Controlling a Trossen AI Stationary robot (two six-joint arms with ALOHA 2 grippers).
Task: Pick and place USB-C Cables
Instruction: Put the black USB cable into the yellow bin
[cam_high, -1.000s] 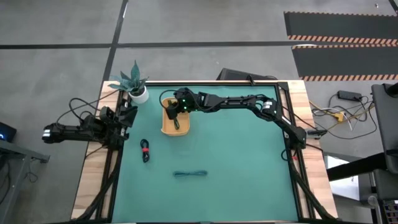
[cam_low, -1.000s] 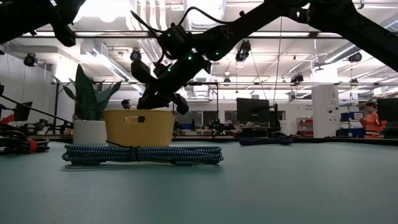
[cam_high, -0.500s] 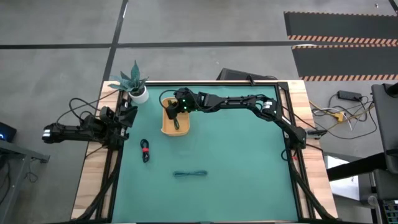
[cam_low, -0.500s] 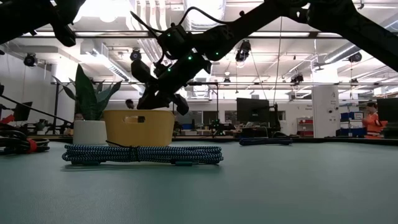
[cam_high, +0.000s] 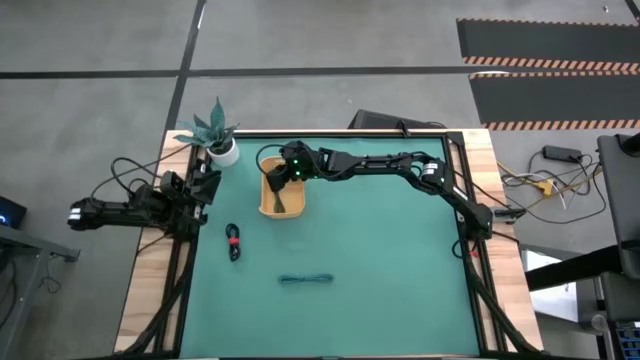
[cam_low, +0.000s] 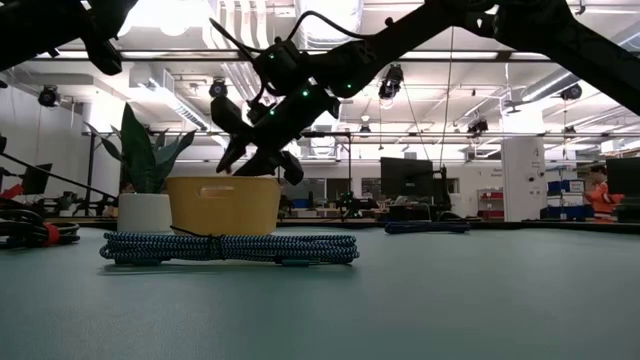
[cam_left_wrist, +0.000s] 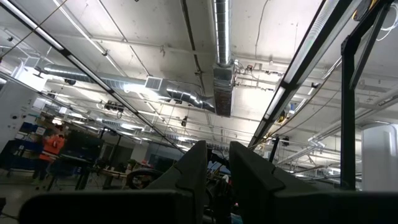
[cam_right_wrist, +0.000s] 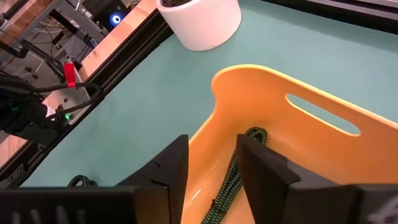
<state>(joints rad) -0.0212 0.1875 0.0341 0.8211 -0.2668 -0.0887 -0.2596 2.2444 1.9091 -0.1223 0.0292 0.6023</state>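
I can read no writing or labels anywhere. My right gripper (cam_right_wrist: 211, 165) hangs over the curved yellow tray (cam_right_wrist: 323, 134), fingers apart, the dark green braided cable (cam_right_wrist: 233, 180) lying loose below. The left gripper (cam_left_wrist: 214, 165) waits off-table, fingers nearly together.

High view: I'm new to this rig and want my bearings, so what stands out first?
The right gripper hangs over the yellow tray near the table's far edge, fingers parted, a dark green cable lying in the tray below. On the green mat, a teal-blue cable lies near the middle front and a black-and-red cable to its left. The left arm waits off the table's left edge.
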